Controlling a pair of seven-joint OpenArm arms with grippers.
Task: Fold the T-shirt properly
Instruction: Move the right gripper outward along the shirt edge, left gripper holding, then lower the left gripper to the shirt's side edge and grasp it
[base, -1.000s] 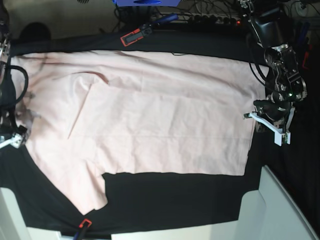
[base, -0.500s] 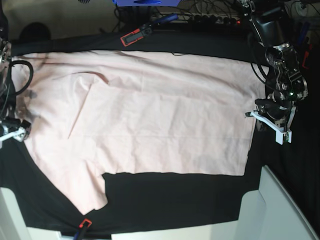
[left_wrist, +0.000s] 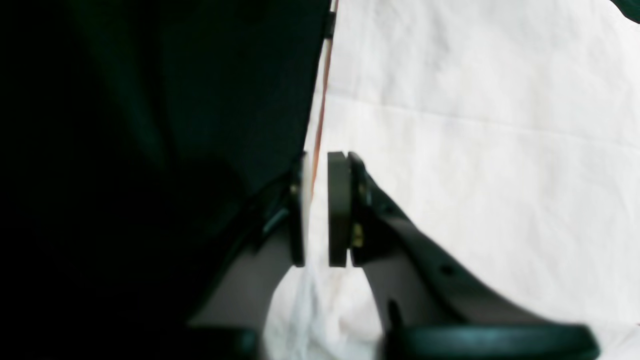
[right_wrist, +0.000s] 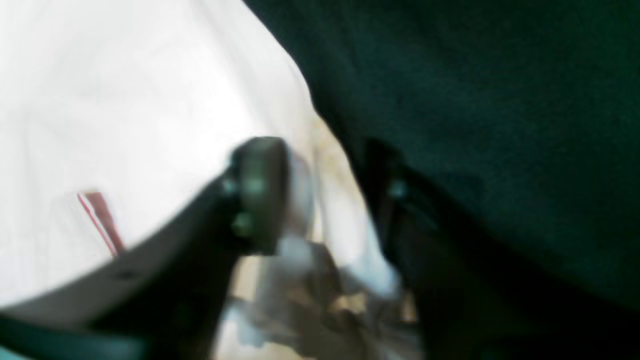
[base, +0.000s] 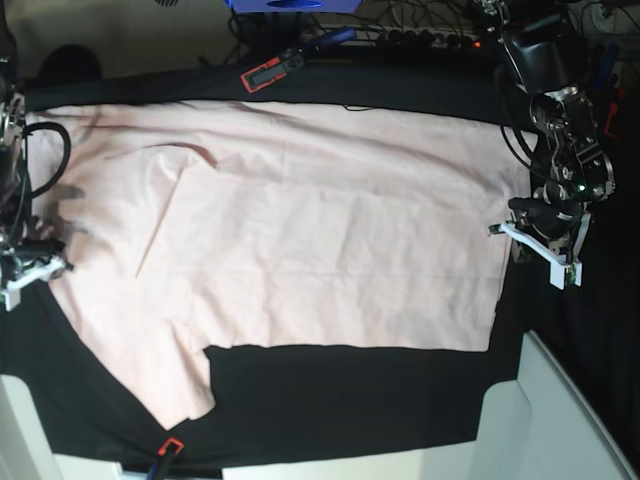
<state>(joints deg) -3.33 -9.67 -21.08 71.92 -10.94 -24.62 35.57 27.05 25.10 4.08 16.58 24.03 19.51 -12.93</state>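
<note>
Pale pink cotton T-shirt (base: 300, 230) spread flat on black-covered surface (base: 350, 400). Left pincer (left_wrist: 320, 210) narrow, straddling hem edge. Right pincer (right_wrist: 325, 200) blurred; grip unclear.

Base overhead, far; wrist views close; all share T-shirt (base: 320, 230) edges.

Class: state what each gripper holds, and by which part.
Left gripper: jaws hold nothing, over the T-shirt at its hem edge. Right gripper: straddling the shirt's collar-side edge; too blurred to confirm a hold.

One T-shirt (base: 320, 230) is lying on one black table cover (base: 350, 395); two grippers, left gripper (base: 535, 245) and right gripper (base: 25, 270), are showing.
</note>
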